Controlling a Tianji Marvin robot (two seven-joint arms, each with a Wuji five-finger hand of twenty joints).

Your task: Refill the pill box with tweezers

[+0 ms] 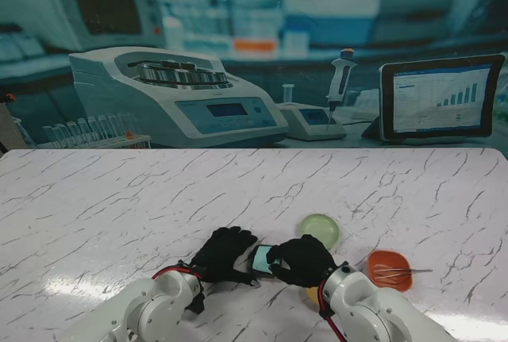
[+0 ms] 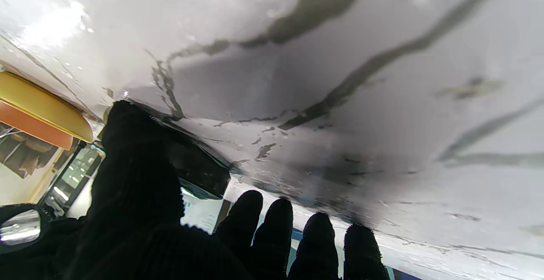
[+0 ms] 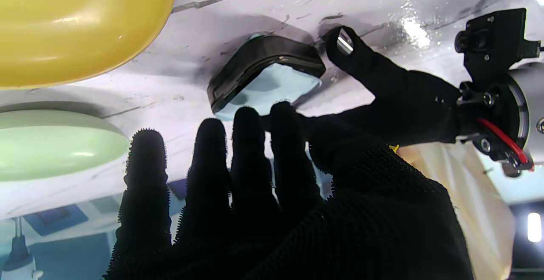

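Observation:
The pill box (image 1: 260, 259) is a dark case with a light blue face, lying flat on the marble table between my two black-gloved hands. My left hand (image 1: 226, 253) rests on the table to its left, fingers spread, with its thumb (image 3: 374, 72) pressed against the box's corner (image 3: 265, 74). My right hand (image 1: 300, 260) reaches in from the right, and its curled fingertips (image 3: 246, 118) are at the blue face. Neither hand wraps around the box (image 2: 197, 171). The metal tweezers (image 1: 403, 270) lie across an orange dish (image 1: 389, 280) to the right of my right wrist.
A pale green dish (image 1: 320, 229) sits just beyond my right hand, also seen as the green dish (image 3: 55, 144). A yellow dish (image 3: 76, 25) lies close by, mostly hidden under my right wrist in the stand view. A lab backdrop stands behind the table's far edge (image 1: 254, 151).

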